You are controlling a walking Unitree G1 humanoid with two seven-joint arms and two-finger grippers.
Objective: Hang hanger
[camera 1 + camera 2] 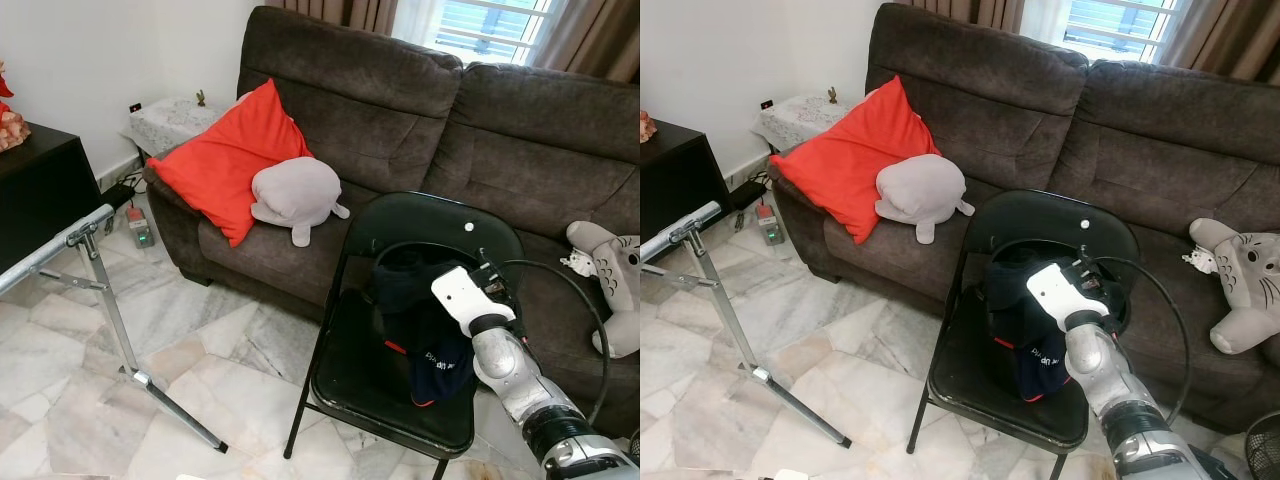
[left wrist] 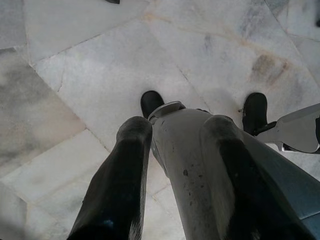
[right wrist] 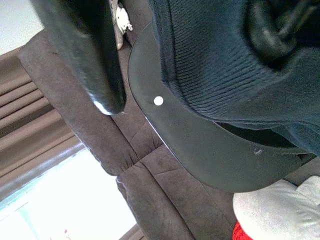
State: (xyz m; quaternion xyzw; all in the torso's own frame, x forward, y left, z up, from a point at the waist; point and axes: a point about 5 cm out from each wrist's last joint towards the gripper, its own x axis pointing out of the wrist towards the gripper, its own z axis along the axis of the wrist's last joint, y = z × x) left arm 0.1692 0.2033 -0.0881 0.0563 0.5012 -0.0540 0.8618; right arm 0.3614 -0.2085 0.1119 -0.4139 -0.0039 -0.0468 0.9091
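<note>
I have the right gripper [image 1: 1102, 290] down at the dark garment [image 1: 1035, 325] on the folding chair [image 1: 970, 385]; jaws spread, pinching nothing. Can't make out the hanger itself. Rack rail [image 1: 55, 245] bare, well apart. Left gripper [image 2: 175, 165] idle, jaws spread. Pickup and hanging both remain.

a dark brown sofa [image 1: 430, 130] is running across the upper half of the frame beneath a bright curtained window [image 1: 480, 25] at the top right, with a red cushion [image 1: 225, 160] leaning at its left end. a white wall [image 1: 90, 50] is filling the upper left, and pale marble floor tiles [image 1: 200, 370] are spreading across the lower left. a black folding chair [image 1: 395, 330] is standing at lower centre in front of the sofa.
</note>
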